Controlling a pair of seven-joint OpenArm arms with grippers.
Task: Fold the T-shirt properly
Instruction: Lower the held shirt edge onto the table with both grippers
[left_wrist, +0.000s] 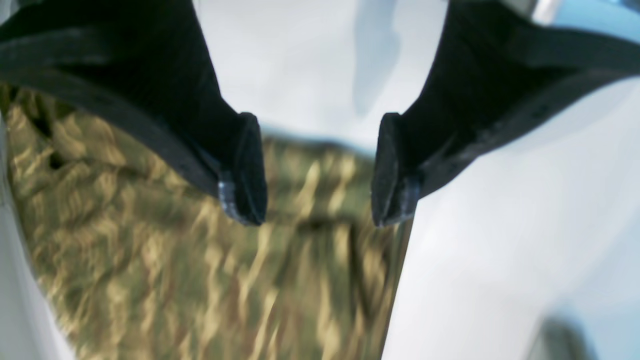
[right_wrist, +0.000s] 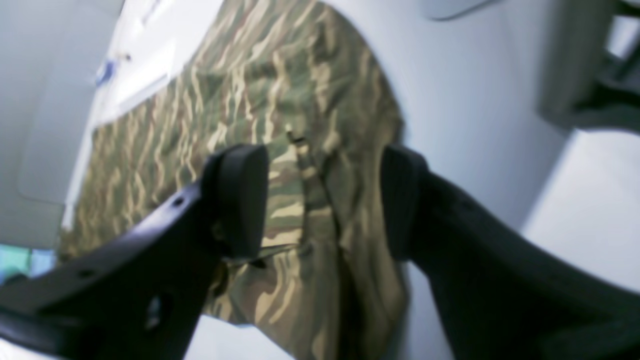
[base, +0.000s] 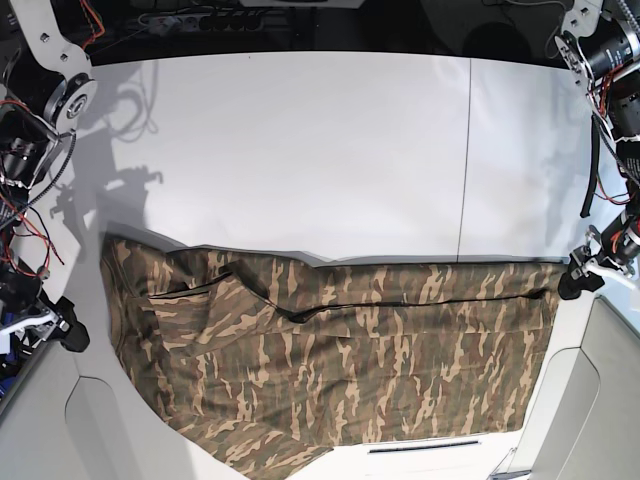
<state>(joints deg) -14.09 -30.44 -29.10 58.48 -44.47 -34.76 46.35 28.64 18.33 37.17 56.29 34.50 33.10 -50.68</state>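
Note:
The camouflage T-shirt lies spread across the near half of the white table, with a folded edge running along its far side. My left gripper hangs open just above the shirt near its edge, with nothing between its fingers. In the base view the left gripper sits at the shirt's right end. My right gripper is open too, over wrinkled cloth with a seam, and holds nothing. In the base view the right gripper is just off the shirt's left end.
A seam crosses the table top on the right. Grey curved panels flank the near corners. Arm bases with loose red and black cables stand at both far corners. The shirt's lower hem hangs near the front edge.

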